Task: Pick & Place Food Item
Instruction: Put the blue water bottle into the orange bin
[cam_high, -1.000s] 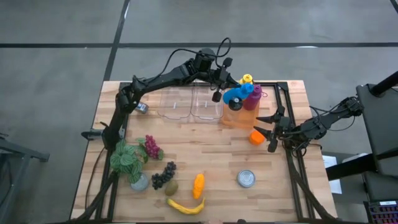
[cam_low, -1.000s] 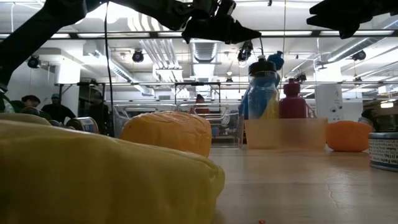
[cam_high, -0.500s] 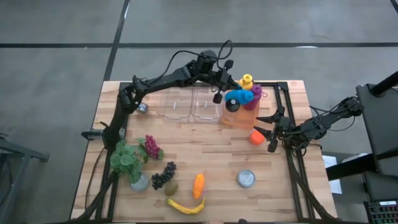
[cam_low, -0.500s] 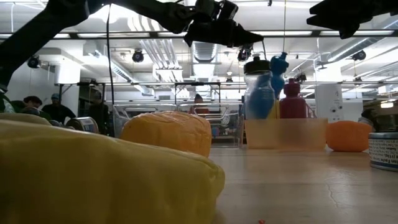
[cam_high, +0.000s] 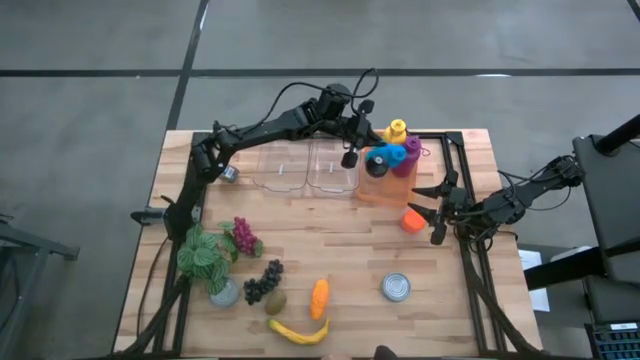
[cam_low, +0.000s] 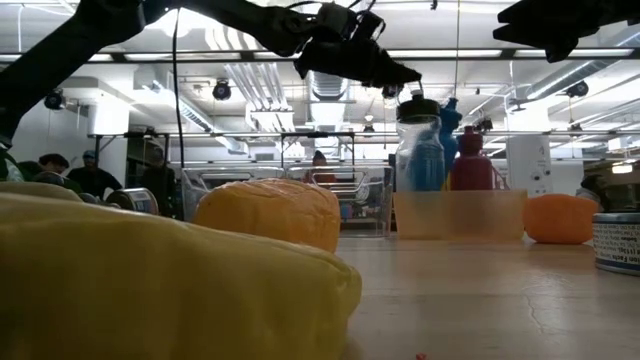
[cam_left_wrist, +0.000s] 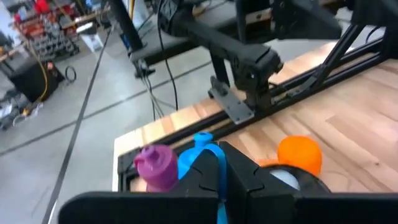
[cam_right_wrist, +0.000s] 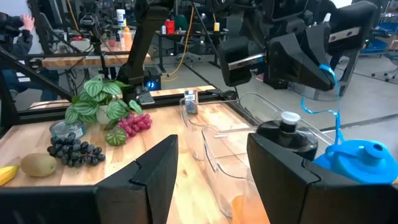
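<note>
An orange fruit (cam_high: 411, 221) is seen lying on the counter (cam_high: 330, 230), just beside the right gripper (cam_high: 428, 213), whose fingers (cam_right_wrist: 149, 180) are held spread and empty. The fruit looks rounded, so no long axis can be made out.

The left gripper (cam_left_wrist: 219, 168) is pressed together on a thin blue strap (cam_right_wrist: 336, 115) above the blue bottle (cam_high: 385, 157). That bottle is stood upright, cap upward, in an orange bin (cam_high: 385, 190), packed against a purple bottle (cam_high: 408, 155) and a clear, black-capped bottle (cam_low: 420, 150).

The strap is shown only in the wrist views. In the low view, much of the counter is blocked by a banana (cam_low: 150, 280) and a carrot (cam_low: 268, 212). From above, clear boxes (cam_high: 305, 165), a can (cam_high: 396, 288), grapes (cam_high: 263, 282) and a plant (cam_high: 205, 255) are also shown.
</note>
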